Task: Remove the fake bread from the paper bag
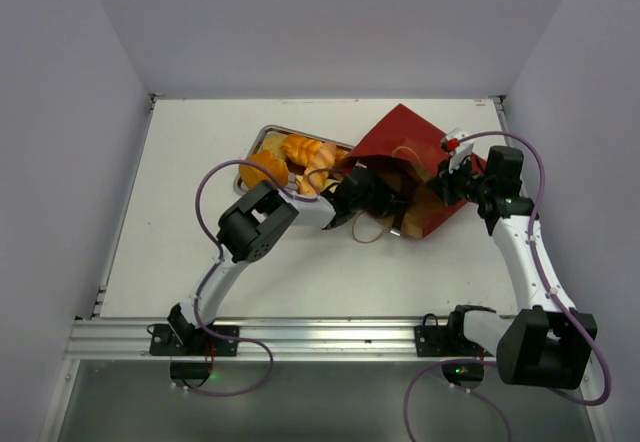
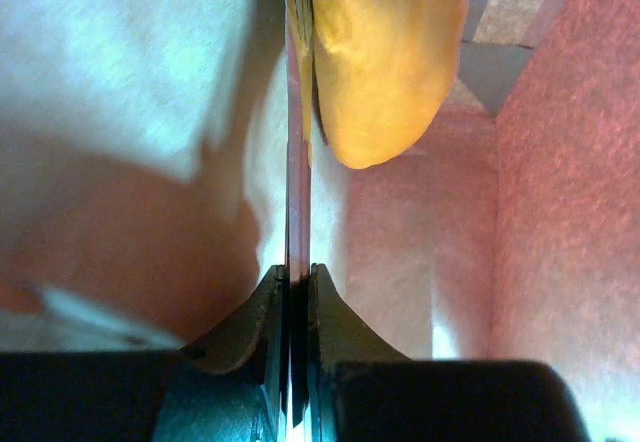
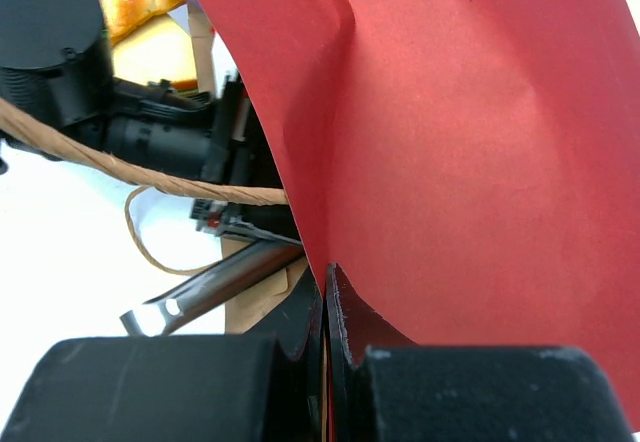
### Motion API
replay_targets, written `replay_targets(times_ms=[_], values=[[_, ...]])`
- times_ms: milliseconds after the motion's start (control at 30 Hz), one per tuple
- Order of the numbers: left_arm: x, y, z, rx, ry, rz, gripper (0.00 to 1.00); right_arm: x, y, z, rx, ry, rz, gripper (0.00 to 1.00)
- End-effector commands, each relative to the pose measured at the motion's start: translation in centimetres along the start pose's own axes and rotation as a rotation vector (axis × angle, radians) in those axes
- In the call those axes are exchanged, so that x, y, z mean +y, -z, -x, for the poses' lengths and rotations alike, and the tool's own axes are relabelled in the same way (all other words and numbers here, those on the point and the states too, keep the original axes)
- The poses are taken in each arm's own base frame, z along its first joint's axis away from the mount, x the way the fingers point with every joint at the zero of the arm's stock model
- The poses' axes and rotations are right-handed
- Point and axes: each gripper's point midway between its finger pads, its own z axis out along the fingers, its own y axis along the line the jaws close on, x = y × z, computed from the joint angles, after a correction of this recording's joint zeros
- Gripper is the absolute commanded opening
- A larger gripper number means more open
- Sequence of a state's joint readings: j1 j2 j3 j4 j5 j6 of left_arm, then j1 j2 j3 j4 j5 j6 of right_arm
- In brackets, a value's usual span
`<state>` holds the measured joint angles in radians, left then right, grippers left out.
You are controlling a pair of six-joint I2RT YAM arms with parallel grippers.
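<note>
The red paper bag (image 1: 400, 137) lies on its side, its mouth toward the left arm. My left gripper (image 1: 388, 205) is inside that mouth. In the left wrist view the left gripper (image 2: 298, 270) is shut on thin metal tongs, seen edge-on. A golden piece of bread (image 2: 385, 62) rests beside the tongs, against the bag's inner wall (image 2: 570, 212). My right gripper (image 1: 447, 180) is shut on the bag's edge, and the right wrist view shows the right gripper (image 3: 325, 270) pinching the red paper (image 3: 450, 112).
A metal tray (image 1: 268, 130) stands left of the bag and holds several orange bread pieces (image 1: 300, 150). The bag's string handle (image 1: 370, 230) loops onto the table in front of the mouth. White walls close in the table on three sides.
</note>
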<state>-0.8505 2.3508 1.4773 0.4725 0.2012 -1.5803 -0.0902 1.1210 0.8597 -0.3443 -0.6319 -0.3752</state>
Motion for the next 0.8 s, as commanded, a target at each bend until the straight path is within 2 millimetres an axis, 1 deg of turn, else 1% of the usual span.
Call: replay_targets(times_ms=[0,100,167,200,233,267,300,333,400,567,600,667,700,733,767], values=[[-5.1,2.2,1.1,-0.045,-0.051,-0.131,0.08,0.0,0.7,1.3,-0.037,0.005,-0.004,0.0],[-5.3,3.2,0.7,-0.036,-0.061,-0.143,0.09,-0.1,0.8,1.4,-0.039,0.004,-0.009,0.0],[-6.3,4.1,0.4,-0.028,-0.073,-0.169,0.09,-0.2,0.8,1.3,-0.037,0.002,-0.013,0.0],[-5.7,4.5,0.2,-0.023,-0.073,-0.159,0.09,-0.2,0.9,1.3,-0.038,0.001,-0.014,0.0],[-6.3,5.1,0.1,-0.024,-0.081,-0.17,0.09,-0.2,0.8,1.3,-0.04,0.002,-0.014,0.0],[-6.5,5.5,0.0,-0.022,-0.085,-0.173,0.09,-0.3,0.8,1.3,-0.04,0.001,-0.015,0.0],[-6.0,5.8,-0.1,-0.02,-0.086,-0.163,0.09,-0.2,0.8,1.4,-0.041,0.003,-0.014,0.0],[-6.6,6.3,-0.3,-0.02,-0.096,-0.173,0.08,-0.3,0.8,1.3,-0.04,0.001,-0.015,0.0],[-6.4,7.0,-0.5,-0.017,-0.1,-0.171,0.08,-0.3,0.8,1.4,-0.042,0.001,-0.018,0.0],[-6.2,7.6,-0.3,-0.013,-0.108,-0.177,0.1,-0.3,1.0,1.5,-0.045,-0.001,-0.017,0.0],[-6.1,7.5,-0.3,-0.009,-0.11,-0.179,0.11,-0.3,1.0,1.5,-0.046,-0.001,-0.017,0.0],[-6.3,7.5,-0.5,0.002,-0.113,-0.195,0.17,-0.2,0.9,1.5,-0.046,-0.001,-0.017,0.0],[-6.3,7.5,-0.6,0.008,-0.114,-0.198,0.21,-0.3,1.0,1.5,-0.046,-0.001,-0.019,0.0],[-6.3,7.5,-0.7,0.016,-0.115,-0.2,0.28,-0.3,1.0,1.5,-0.045,-0.001,-0.018,0.0],[-6.4,7.5,-0.7,0.019,-0.114,-0.199,0.31,-0.3,0.9,1.4,-0.044,-0.002,-0.018,0.0]])
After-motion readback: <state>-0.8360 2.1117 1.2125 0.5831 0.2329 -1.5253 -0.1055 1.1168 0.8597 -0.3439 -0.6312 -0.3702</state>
